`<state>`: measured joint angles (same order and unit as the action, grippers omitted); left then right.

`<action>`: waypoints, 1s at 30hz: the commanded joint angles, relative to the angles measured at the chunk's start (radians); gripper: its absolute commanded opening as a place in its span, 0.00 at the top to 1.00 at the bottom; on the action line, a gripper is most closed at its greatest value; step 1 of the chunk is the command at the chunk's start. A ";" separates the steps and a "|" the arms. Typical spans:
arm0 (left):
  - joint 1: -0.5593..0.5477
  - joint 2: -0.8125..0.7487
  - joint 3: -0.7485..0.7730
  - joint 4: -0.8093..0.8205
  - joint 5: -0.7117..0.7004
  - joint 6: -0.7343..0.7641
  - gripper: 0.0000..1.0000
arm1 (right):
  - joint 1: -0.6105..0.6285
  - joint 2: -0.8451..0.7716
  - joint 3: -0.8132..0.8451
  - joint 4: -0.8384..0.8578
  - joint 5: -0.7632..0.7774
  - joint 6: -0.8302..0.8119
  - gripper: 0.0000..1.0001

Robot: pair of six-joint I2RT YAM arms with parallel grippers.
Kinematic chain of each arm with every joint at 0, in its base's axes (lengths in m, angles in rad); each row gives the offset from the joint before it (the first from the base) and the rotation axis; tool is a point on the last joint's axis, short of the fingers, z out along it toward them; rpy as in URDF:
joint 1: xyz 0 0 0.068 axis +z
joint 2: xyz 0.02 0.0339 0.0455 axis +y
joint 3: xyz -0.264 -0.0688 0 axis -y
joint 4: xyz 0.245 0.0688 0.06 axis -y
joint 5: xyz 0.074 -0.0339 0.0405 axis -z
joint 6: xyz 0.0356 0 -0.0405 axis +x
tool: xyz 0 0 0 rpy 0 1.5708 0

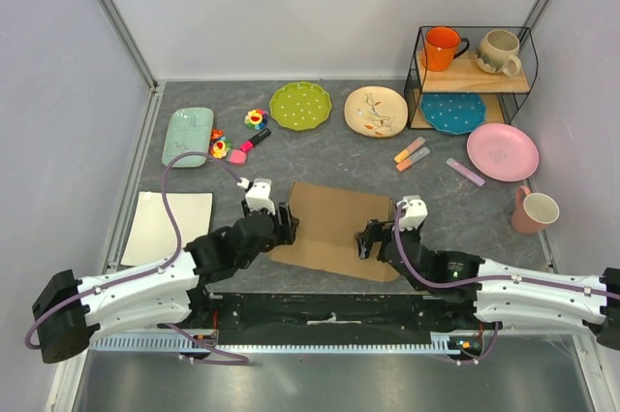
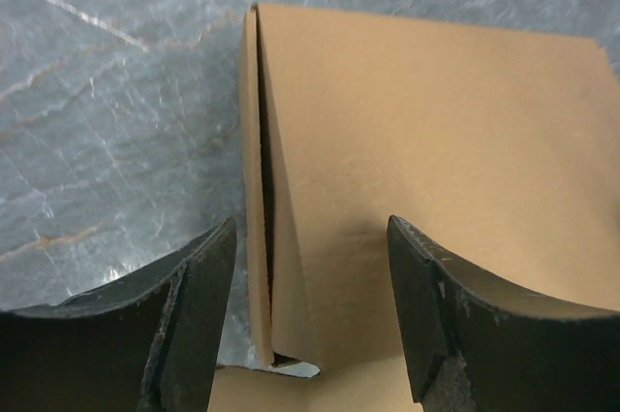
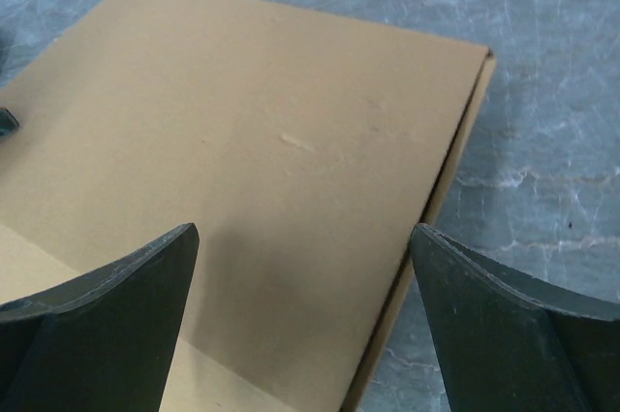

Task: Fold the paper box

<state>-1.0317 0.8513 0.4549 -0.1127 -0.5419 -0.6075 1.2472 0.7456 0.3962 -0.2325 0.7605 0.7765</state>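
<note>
The box (image 1: 339, 228) lies flat on the grey tabletop (image 1: 329, 155), close to the near edge and between the two arms. Along its left side a narrow flap is folded over, with a dark slit showing at the fold. The left tool (image 1: 288, 223) is spread, one finger on each side of that flap, with gaps visible. The right tool (image 1: 366, 237) is spread wide, straddling the box's right edge. A white tray (image 1: 167, 226) lies further left, and a green plate (image 1: 300, 105) sits beyond.

The paper box (image 1: 334, 226) is matt brown cardboard, smooth-faced. The surface (image 1: 334, 155) looks like grey marbled stone, lightly scratched.
</note>
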 commanded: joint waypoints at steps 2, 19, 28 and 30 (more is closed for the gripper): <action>0.007 0.034 -0.056 0.015 0.051 -0.147 0.32 | 0.001 -0.014 -0.083 -0.079 -0.030 0.196 0.02; 0.059 0.138 -0.234 0.257 0.186 -0.281 0.39 | -0.035 0.014 -0.184 0.021 -0.039 0.336 0.02; 0.157 0.184 -0.258 0.360 0.183 -0.319 0.58 | -0.247 0.076 -0.264 0.402 -0.208 0.182 0.18; 0.206 0.177 -0.286 0.422 0.195 -0.321 0.61 | -0.279 0.145 -0.249 0.468 -0.252 0.140 0.21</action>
<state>-0.8928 1.0218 0.2302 0.2840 -0.3634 -0.8928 1.0264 0.7792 0.1467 0.0521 0.6220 1.0153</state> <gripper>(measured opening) 0.477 0.811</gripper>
